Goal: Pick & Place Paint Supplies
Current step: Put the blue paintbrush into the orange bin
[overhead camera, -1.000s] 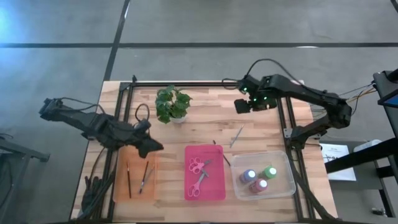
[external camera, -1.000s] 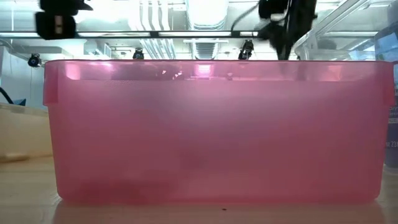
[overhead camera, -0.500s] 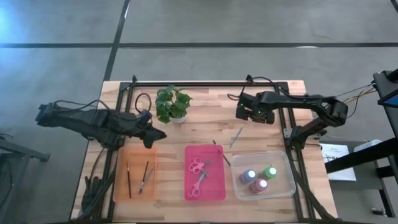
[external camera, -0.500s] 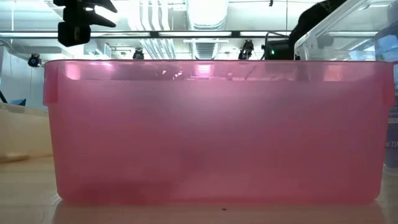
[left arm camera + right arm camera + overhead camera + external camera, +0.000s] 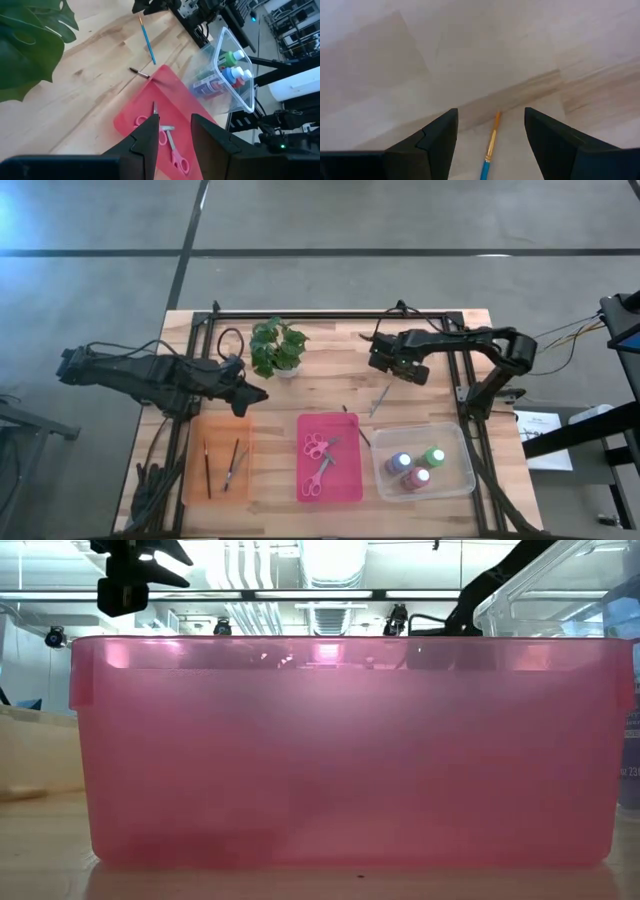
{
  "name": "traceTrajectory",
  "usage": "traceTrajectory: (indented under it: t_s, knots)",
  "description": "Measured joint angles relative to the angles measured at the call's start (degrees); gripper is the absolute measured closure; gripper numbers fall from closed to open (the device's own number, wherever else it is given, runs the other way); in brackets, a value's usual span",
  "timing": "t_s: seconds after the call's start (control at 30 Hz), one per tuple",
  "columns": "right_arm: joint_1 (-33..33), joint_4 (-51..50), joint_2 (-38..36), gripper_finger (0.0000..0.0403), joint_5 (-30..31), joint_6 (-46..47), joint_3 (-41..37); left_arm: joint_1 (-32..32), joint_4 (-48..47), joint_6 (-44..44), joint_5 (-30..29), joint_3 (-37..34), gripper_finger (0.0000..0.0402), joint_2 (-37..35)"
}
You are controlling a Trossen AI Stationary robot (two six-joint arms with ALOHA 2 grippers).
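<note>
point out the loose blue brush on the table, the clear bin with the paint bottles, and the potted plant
blue brush [image 5: 147, 40], left wrist view, middle of its blue handle.
clear bin [image 5: 462, 477], high view, its right rim.
potted plant [image 5: 277, 346], high view, its leaves.

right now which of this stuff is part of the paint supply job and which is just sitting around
Part of the job:
- blue brush loose on the table, right gripper open over it
- dark brush by the pink bin
- two brushes in the orange bin
- scissors in the pink bin
- paint bottles in the clear bin

Just sitting around:
- potted plant
- left gripper waiting, empty
</note>
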Motion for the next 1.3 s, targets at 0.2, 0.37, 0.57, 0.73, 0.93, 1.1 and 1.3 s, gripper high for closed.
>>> traceTrajectory:
  t_s: [0.2,0.37,0.57,0.73,0.93,1.1,1.3]
  knots:
    - [2.81,-0.11,1.82,0.0179,-0.05,3.52,0.0,0.0,0.18,-0.02,0.09,-0.04,0.0281,0.0]
    - [3.09,0.25,1.8,0.0179,0.74,3.15,-0.96,0.0,0.16,0.0,0.09,-0.04,0.0281,0.0]
    - [2.94,0.79,1.78,0.0195,1.45,1.47,-1.31,0.0,0.18,-0.06,0.1,-0.04,0.0281,0.0]
    - [2.87,0.67,1.78,0.0263,1.9,0.78,-1.6,0.0,0.24,-0.7,0.13,-0.04,0.0281,0.0]
    - [2.87,1.5,1.78,0.0358,3.45,-1.39,-2.51,-0.02,0.37,-0.83,0.13,0.03,0.0281,0.0]
    - [2.87,2.97,1.76,0.0392,4.23,-4.63,-3.61,-0.02,0.48,-0.83,0.32,0.13,0.0281,-0.04]
    - [4.52,6.76,-2.4,0.0395,7.14,-7.32,-4.28,-0.04,0.45,-0.83,0.57,0.15,0.0281,-0.04]
